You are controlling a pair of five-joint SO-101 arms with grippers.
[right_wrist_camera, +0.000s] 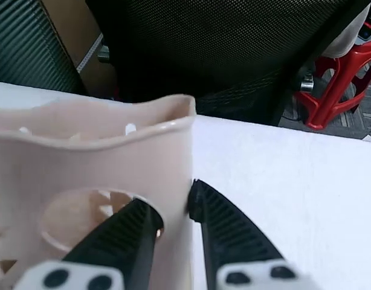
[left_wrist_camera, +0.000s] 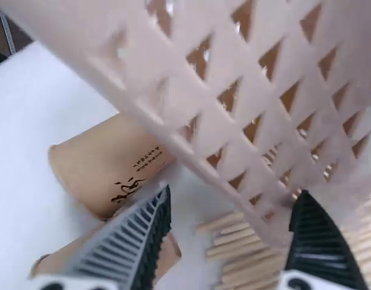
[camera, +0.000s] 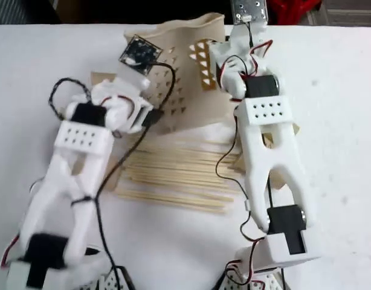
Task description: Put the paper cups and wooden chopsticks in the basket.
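At the desk's (camera: 342,121) far side, the right fingers (right_wrist_camera: 222,223) clamp the basket's (right_wrist_camera: 83,163) wall; the left fingers (left_wrist_camera: 131,241) stand apart near a paper cup (left_wrist_camera: 101,169) and chopsticks (left_wrist_camera: 240,238).

Found the basket (camera: 185,72) at the far middle of the table (camera: 342,121), chopsticks (camera: 173,175) heaped just nearer, a paper cup (left_wrist_camera: 107,169) lying just left.

surface: white table (camera: 342,121), evenly lit | behind: black mesh chair back (right_wrist_camera: 234,54); red chair base (right_wrist_camera: 348,72) | corner: cardboard box (right_wrist_camera: 70,33); dark woven panel (right_wrist_camera: 22,48)
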